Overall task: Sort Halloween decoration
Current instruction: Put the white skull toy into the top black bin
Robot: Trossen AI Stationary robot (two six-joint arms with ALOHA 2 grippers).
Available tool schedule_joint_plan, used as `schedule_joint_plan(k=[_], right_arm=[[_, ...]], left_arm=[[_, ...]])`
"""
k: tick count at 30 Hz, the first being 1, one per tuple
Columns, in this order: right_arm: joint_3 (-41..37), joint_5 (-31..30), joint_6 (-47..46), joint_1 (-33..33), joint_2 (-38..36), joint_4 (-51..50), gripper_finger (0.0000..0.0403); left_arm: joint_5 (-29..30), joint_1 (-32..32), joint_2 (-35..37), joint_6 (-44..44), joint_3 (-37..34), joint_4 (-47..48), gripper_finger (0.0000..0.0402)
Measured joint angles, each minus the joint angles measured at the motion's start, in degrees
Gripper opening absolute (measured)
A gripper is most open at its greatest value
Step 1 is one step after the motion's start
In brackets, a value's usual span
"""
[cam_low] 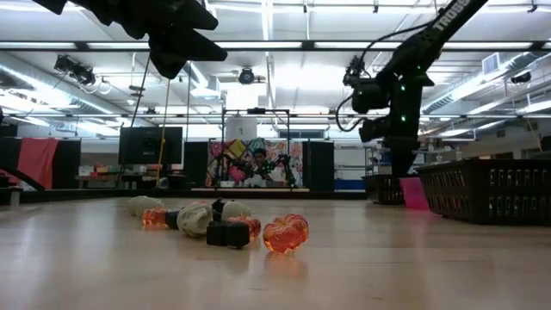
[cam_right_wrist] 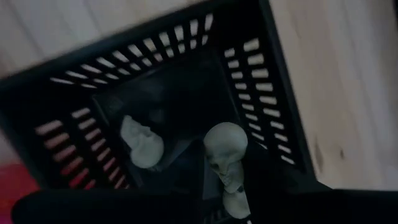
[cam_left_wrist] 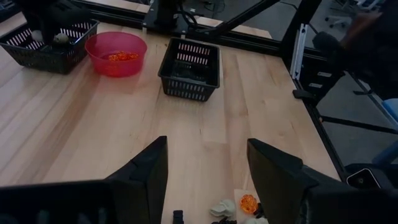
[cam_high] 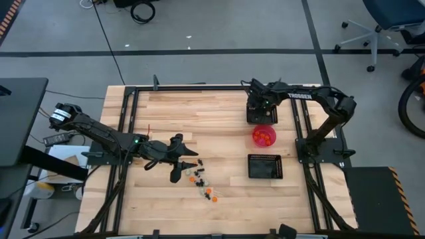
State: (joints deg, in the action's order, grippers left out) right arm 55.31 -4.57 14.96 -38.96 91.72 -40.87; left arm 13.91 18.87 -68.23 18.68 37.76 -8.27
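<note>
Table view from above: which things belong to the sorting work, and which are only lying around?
Job: trinkets loose near the left gripper; red bowl holding orange ones; tray with cream skulls under the right gripper; second tray.
Around: office chair; floor cables.

Your surface (cam_high: 219, 126) is pale, smooth wood (grain visible). The mesh trays (cam_left_wrist: 189, 68) look matt black plastic, the bowl (cam_left_wrist: 115, 53) translucent red plastic, the orange trinkets (cam_low: 286, 233) glossy.

On your wooden desk (cam_high: 199, 119) you have two square black mesh trays, the far tray (cam_high: 261, 114) and the near tray (cam_high: 265, 166), well apart, with a round pink-red bowl (cam_high: 263, 136) between them.
</note>
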Motion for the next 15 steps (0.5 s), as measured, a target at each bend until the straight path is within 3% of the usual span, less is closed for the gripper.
schedule_joint_plan(k=[9,15], right_arm=[[-3.6,0.2,-0.9,-1.0,0.0,3.3,0.0098],[-4.1,0.2,-1.4,-1.0,0.0,4.7,0.0123]], left_arm=[[0.0,0.0,0.0,0.0,0.0,0.0,0.0192],[0.0,0.0,0.0,0.0,0.0,0.0,0.0192]])
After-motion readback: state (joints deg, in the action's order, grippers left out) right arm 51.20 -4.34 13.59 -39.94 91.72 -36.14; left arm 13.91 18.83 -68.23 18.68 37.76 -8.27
